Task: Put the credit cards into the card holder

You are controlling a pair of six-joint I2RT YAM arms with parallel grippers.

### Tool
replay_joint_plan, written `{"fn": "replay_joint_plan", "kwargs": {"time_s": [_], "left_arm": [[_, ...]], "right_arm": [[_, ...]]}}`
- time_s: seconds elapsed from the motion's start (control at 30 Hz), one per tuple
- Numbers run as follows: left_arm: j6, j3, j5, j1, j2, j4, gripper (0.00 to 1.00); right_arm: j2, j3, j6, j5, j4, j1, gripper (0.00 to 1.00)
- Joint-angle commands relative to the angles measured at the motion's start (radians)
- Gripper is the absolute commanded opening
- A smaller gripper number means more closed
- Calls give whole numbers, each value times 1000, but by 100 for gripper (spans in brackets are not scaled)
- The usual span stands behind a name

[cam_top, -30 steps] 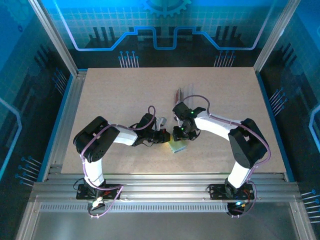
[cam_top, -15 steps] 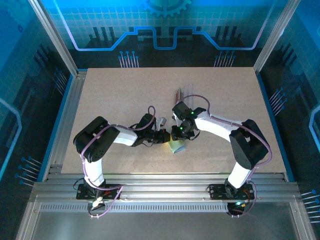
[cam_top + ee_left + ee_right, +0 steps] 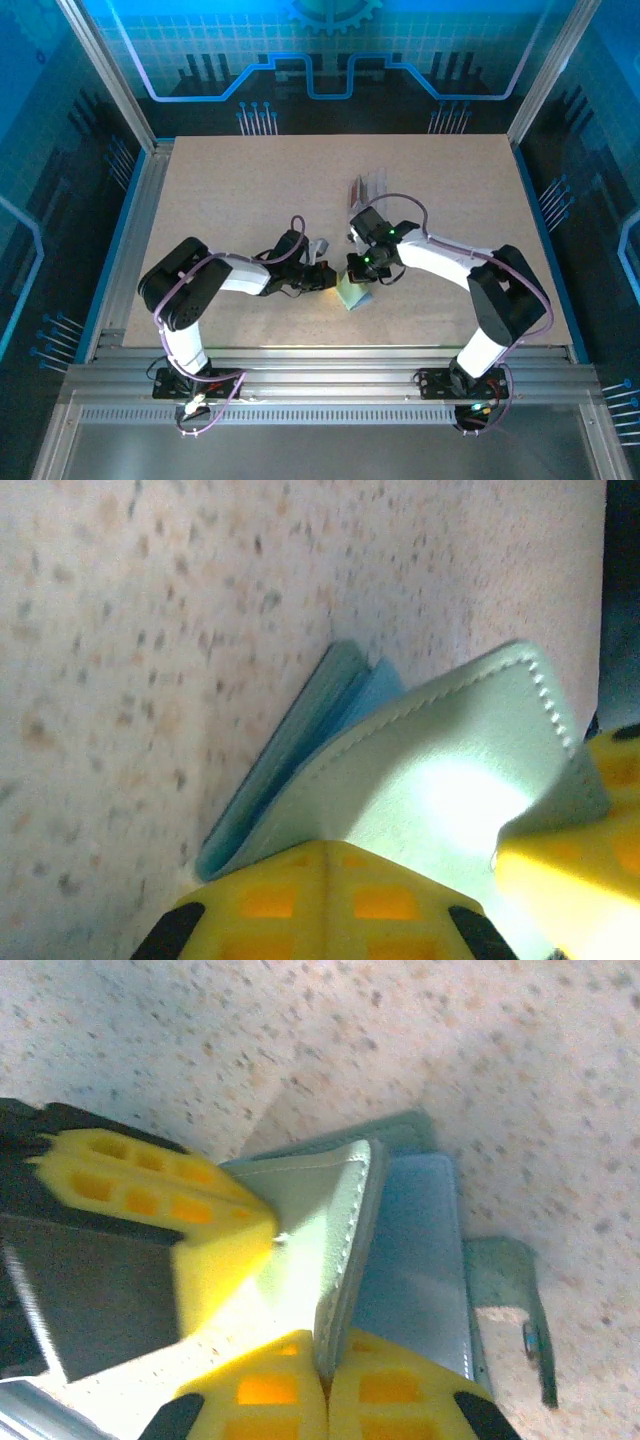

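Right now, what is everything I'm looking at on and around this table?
card holder: one, pale green cover with bluish pockets inside, partly open, front middle of the table between the two grippers
clear pouch: one, transparent, lying further back on the table
table: one, speckled beige
metal rails: several, silver, along the table's near edge
left gripper: one, yellow fingers, shut on the card holder's cover
right gripper: one, yellow fingers, shut on the stitched edge of the card holder
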Motion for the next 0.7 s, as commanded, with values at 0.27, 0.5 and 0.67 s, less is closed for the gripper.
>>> {"fn": "replay_joint_plan", "kwargs": {"time_s": [0.27, 0.5, 0.67], "left_arm": [[-50, -78, -1, 20, -216, -219, 28], [-21, -68, -171, 62, -329, -511, 29], [5, -50, -265, 71, -364, -642, 29]], "right_arm": [[-147, 7, 101, 427, -263, 35, 0], [27, 153, 197, 605, -380, 183, 0], [127, 240, 204, 560, -349, 247, 5]]}}
